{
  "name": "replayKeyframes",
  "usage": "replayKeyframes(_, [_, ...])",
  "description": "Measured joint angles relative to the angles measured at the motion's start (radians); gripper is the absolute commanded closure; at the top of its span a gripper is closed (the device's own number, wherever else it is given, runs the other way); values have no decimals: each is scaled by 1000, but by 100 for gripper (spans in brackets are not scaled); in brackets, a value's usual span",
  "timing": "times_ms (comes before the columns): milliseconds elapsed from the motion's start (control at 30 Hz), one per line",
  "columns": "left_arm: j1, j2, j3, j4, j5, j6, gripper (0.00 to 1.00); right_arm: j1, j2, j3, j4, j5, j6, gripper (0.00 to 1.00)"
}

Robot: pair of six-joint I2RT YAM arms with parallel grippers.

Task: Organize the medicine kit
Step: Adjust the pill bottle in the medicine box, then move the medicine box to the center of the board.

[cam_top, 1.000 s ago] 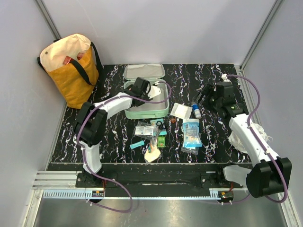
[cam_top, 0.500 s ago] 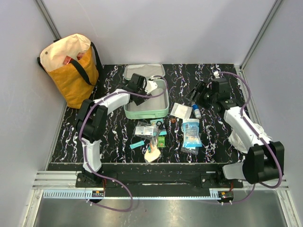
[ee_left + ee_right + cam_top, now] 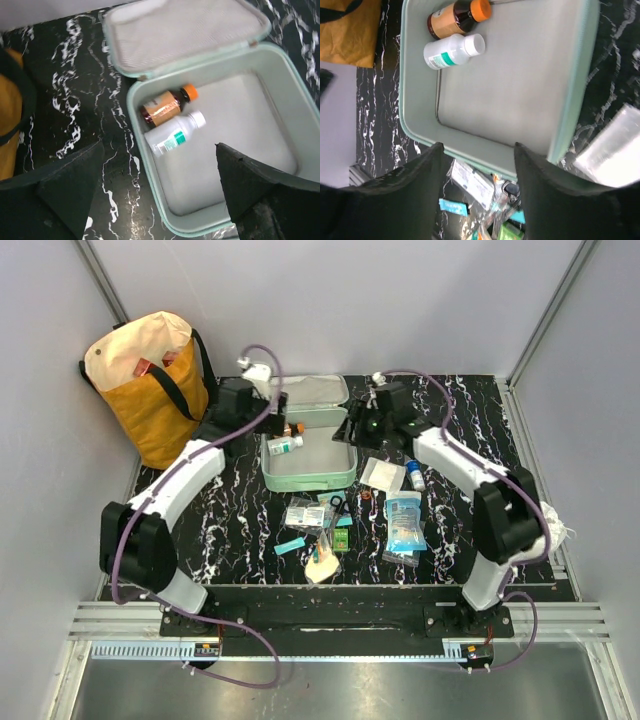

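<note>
The medicine kit (image 3: 305,480) lies open at the back of the table, its lid (image 3: 312,391) folded away from me. An amber bottle with an orange cap (image 3: 162,106) and a white bottle (image 3: 175,136) lie side by side in its back left corner. My left gripper (image 3: 278,412) hovers above that corner, open wide, with nothing between its fingers (image 3: 65,190). My right gripper (image 3: 362,425) hangs at the kit's right rim, open and empty. In the right wrist view the right gripper (image 3: 477,146) sits over the kit's wall (image 3: 575,100), with both bottles (image 3: 451,50) beyond it.
A yellow-and-cream tote bag (image 3: 150,380) stands at the back left. In front of the kit lie several sachets and packets (image 3: 325,520), a clear packet (image 3: 382,473), a small blue-capped bottle (image 3: 415,476) and a blue-and-white pouch (image 3: 404,522).
My left gripper opened, left the white bottle in the kit and drew back to the left. My right arm swung left from the small bottle to the kit's right rim, its jaws narrowing.
</note>
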Motion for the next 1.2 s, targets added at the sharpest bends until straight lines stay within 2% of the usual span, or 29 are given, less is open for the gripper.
replayKeyframes(167, [129,0,-11,-10,43,-231,1,47,207,189,-13,-15,-35,44])
replayKeyframes(233, [163,31,-36,-21,81,-299,5,53,294,270,-13,-15,-41,44])
replayKeyframes(433, [178,116,-88,-54,213,-418,16,56,510,469,-31,34,-41,48])
replayKeyframes(600, [172,133,-101,-40,307,-473,18,56,622,581,-15,62,-18,48])
replayKeyframes(833, [176,133,-148,-3,369,-510,20,56,727,683,63,52,23,46])
replayKeyframes(1067, [180,133,-178,34,425,-537,20,65,861,900,34,-31,34,50])
replayKeyframes(1200, [180,133,-180,39,445,-548,21,78,878,924,14,-47,34,50])
